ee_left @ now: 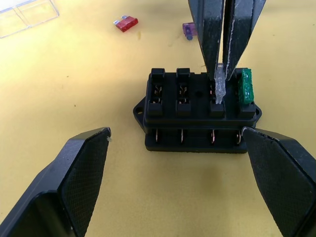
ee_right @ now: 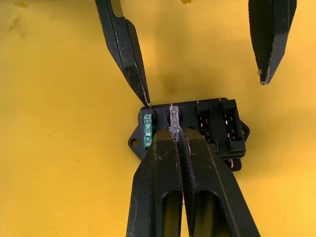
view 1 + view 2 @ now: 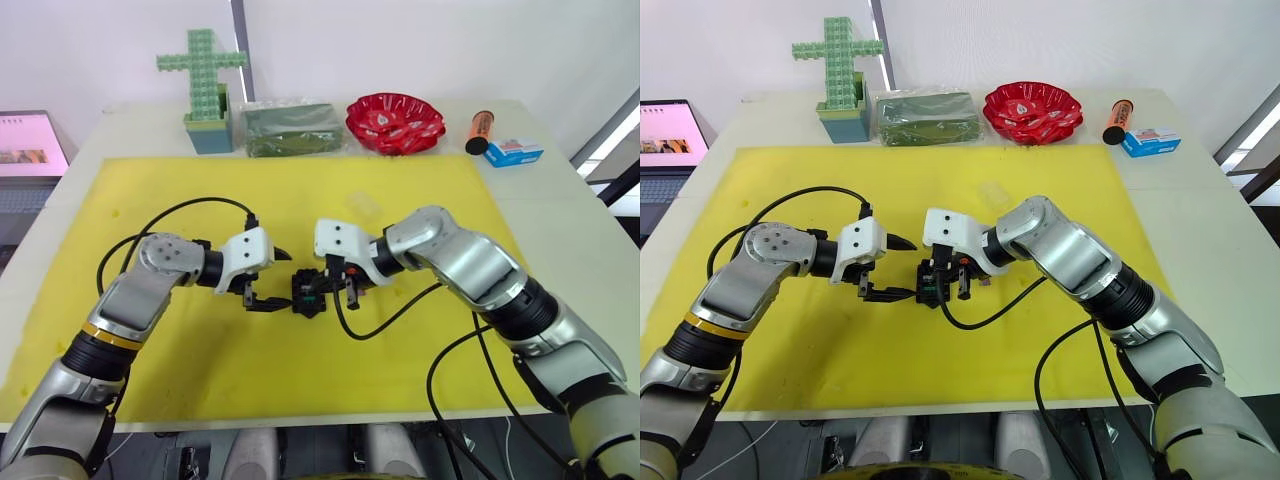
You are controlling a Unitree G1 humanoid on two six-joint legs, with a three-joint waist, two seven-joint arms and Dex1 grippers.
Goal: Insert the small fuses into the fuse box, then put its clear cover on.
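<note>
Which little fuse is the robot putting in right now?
On the yellow foam mat, find the small black fuse box between the grippers. The grey see-through fuse pinched by the right gripper is next to the green fuse, already seated in the end slot.

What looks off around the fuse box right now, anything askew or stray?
Nothing stands out. Green fuse sits upright in an end slot of the fuse box; right gripper holds the grey fuse straight over the next slot. Red fuse lies loose on the mat.
</note>
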